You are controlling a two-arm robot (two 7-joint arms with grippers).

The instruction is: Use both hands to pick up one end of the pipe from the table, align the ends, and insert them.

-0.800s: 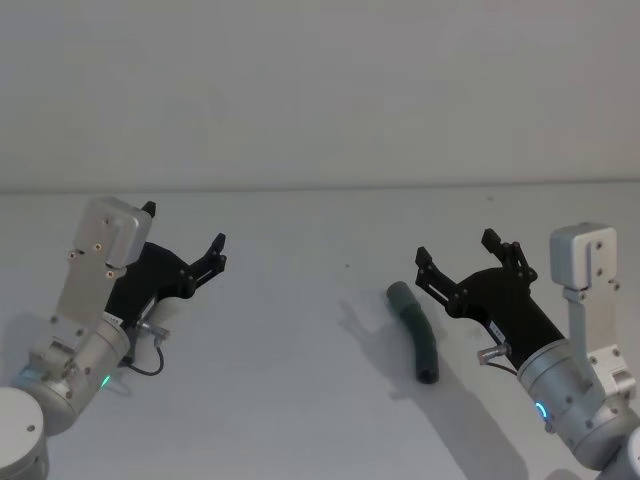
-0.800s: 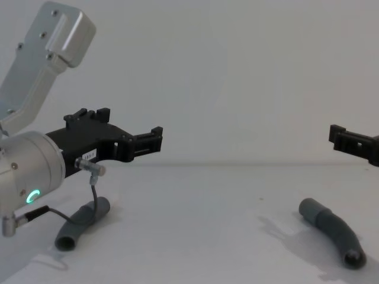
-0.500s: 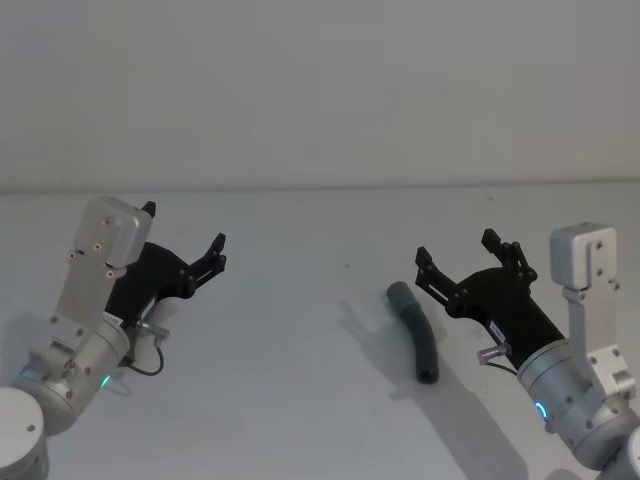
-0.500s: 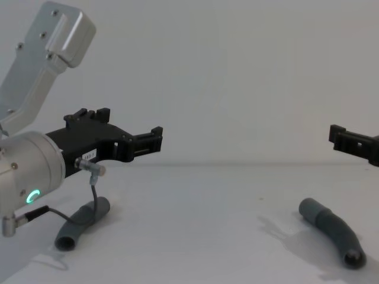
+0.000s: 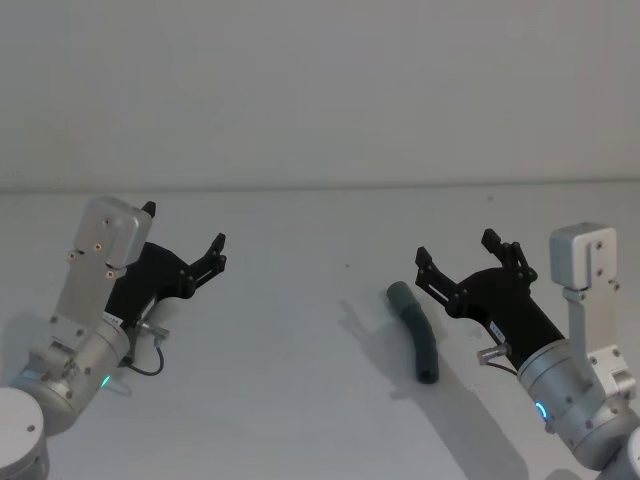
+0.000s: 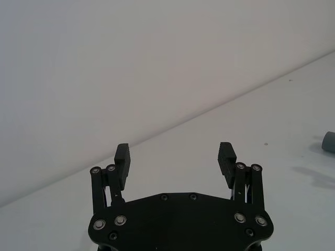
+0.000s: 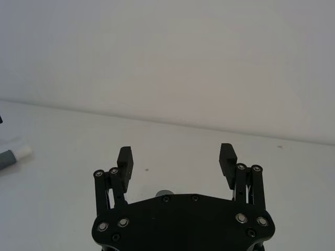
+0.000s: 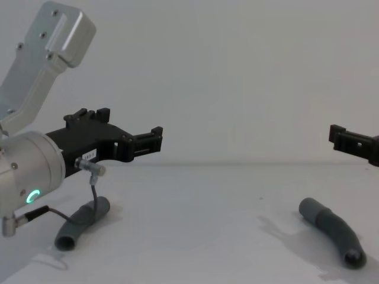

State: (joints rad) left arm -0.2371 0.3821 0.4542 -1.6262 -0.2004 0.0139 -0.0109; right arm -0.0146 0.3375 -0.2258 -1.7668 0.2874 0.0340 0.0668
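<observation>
While the right pipe piece (image 5: 415, 330) lies curved on the white table (image 5: 300, 400) in the head view, the right gripper (image 5: 456, 247) hovers near it, just to its right, fingers spread and empty, and the left gripper (image 5: 185, 228) hangs well apart to its left, equally splayed. The left wrist view catches that piece's grey end beyond the left gripper's released fingers; the right wrist view catches the left pipe piece (image 7: 6, 158) with its white tip (image 7: 23, 152). In the chest view the left pipe piece lies well left of the right pipe piece, beneath the left gripper
</observation>
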